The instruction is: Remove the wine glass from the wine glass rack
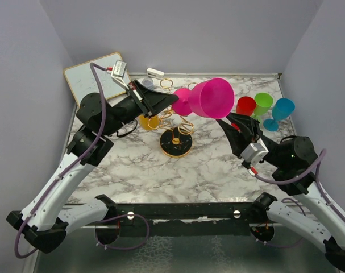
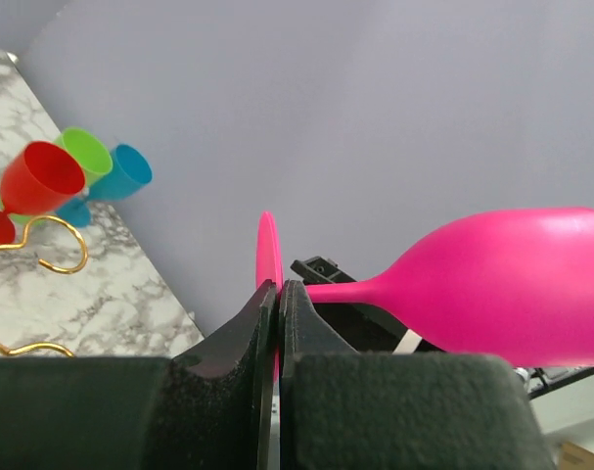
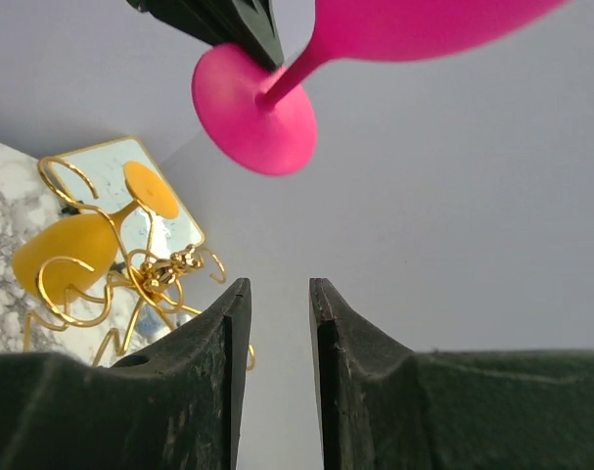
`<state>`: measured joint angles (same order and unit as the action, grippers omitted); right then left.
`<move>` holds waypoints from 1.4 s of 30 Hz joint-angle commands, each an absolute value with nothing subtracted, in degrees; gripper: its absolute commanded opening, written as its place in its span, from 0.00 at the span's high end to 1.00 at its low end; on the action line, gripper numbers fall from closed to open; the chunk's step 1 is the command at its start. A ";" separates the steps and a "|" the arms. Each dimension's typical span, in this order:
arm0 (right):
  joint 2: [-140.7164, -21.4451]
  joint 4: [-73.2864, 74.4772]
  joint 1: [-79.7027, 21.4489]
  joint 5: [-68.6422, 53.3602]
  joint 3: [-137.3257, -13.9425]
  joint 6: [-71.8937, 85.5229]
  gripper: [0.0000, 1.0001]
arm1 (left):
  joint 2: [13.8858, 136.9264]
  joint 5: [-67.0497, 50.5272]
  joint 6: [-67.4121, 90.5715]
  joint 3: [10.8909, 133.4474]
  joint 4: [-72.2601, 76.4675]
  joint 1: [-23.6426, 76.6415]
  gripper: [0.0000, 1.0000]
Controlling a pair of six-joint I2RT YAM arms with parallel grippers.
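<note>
My left gripper [image 1: 173, 99] is shut on the flat foot of a pink wine glass [image 1: 212, 98] and holds it sideways in the air, above and to the right of the rack. The left wrist view shows the foot edge-on between my closed fingers, at the gripper [image 2: 278, 286], with the stem and bowl [image 2: 512, 284] running right. The gold wire wine glass rack [image 1: 176, 142] stands mid-table on its round black base, with a yellow glass [image 1: 149, 121] hanging on it. My right gripper [image 1: 226, 119] is open and empty, just below the pink bowl. Its wrist view [image 3: 278, 284] looks up at the pink foot [image 3: 252, 98].
Red [image 1: 245, 105], green [image 1: 264, 102] and blue [image 1: 283, 108] glasses stand at the back right. A white gold-framed board [image 1: 92, 77] leans at the back left, with a small white object [image 1: 155, 73] by the back wall. The rack's arms [image 3: 164, 272] and the yellow glass [image 3: 62, 257] lie left of my right gripper.
</note>
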<state>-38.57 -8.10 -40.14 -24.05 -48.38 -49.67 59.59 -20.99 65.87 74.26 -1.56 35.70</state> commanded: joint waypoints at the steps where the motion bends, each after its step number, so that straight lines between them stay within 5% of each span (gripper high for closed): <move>1: -36.01 -0.81 -40.43 -20.88 -48.23 -41.82 0.69 | 55.98 -14.33 58.61 75.47 -6.29 35.60 1.00; 5: -36.97 4.68 -40.43 -13.60 -53.52 -22.30 0.72 | 52.42 -11.27 52.75 74.12 -10.17 35.60 1.00; 9: -45.80 24.88 -40.43 -3.75 -70.43 -1.18 0.98 | 46.70 -7.18 48.99 71.40 -14.04 35.61 1.00; 16: -60.81 44.64 -40.43 -7.54 -88.66 7.85 0.99 | 37.35 -1.44 45.54 67.78 -20.94 35.60 1.00; 20: -63.12 45.03 -40.43 -9.88 -93.46 9.68 0.76 | 33.65 2.09 44.15 67.37 -26.61 35.60 1.00; 24: -62.62 41.27 -40.43 -21.10 -96.40 13.15 0.65 | 32.81 3.95 42.56 67.93 -30.02 35.60 1.00; 42: -65.77 41.30 -40.43 -32.07 -100.25 15.64 0.60 | 38.35 1.04 39.55 69.62 -28.87 35.60 1.00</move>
